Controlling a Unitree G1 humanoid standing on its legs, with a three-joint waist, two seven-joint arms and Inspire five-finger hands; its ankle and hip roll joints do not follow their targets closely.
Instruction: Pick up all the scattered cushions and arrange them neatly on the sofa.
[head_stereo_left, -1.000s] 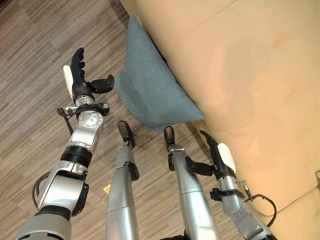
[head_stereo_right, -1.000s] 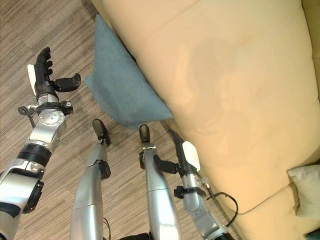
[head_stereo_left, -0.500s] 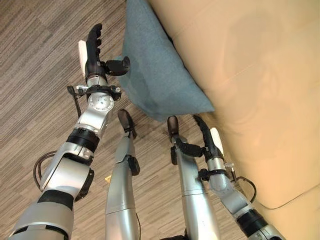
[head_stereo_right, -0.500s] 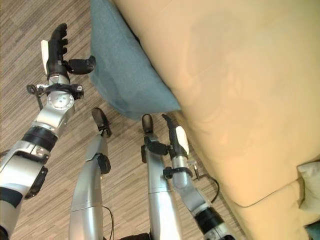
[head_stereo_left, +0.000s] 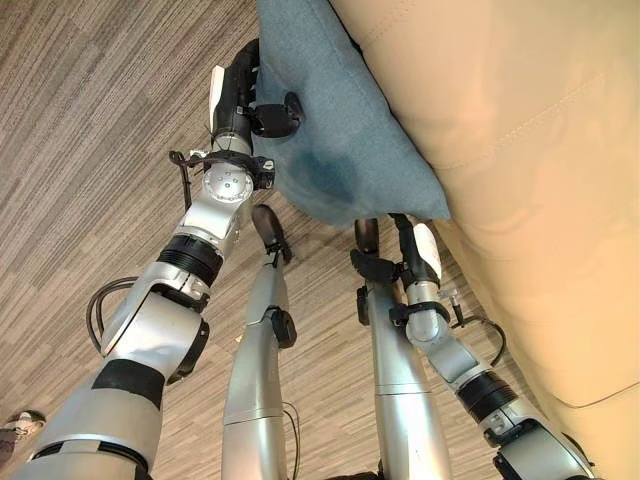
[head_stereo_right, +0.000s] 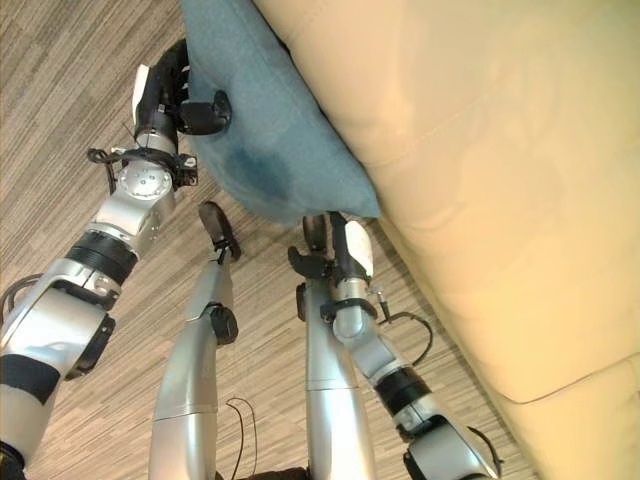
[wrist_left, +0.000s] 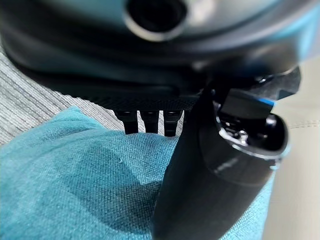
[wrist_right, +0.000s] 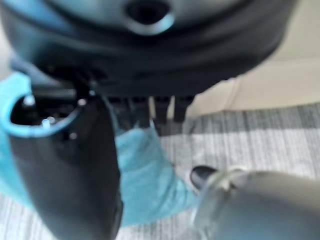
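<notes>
Both hands have closed in on the teal cushion (head_stereo_left: 330, 130) since a second ago, when the left hand (head_stereo_left: 240, 95) hung out over the floor with a clear gap to the fabric and the right hand (head_stereo_left: 410, 250) stood lower, beside the sofa (head_stereo_left: 530, 140) front; the head camera has also tipped, so part of that shift is the view's own; now the cushion leans on edge against the tan sofa front, its lower corner on the wood-grain floor (head_stereo_left: 90, 150), the left hand at its outer edge and the right hand just under its lower corner; the left hand's fingers run straight along the cushion's edge while its thumb lies across the teal face, and its wrist view shows the fingertips (wrist_left: 145, 122) at the top of the fabric, so it reads as relaxed and touching rather than clamped; the right hand's fingers point up toward the corner and look straight, thumb out to the side, holding nothing that I can see, though whether the tips touch the cloth I cannot tell; the step in hand seems to be the two-handed grasp before the lift; to do it well I judge each hand should seat deeper, thumb on one face and fingers on the other, the two squeezing toward each other evenly; soft filling will sag, so a grip near opposite edges should keep it from folding or slipping back against the sofa.
</notes>
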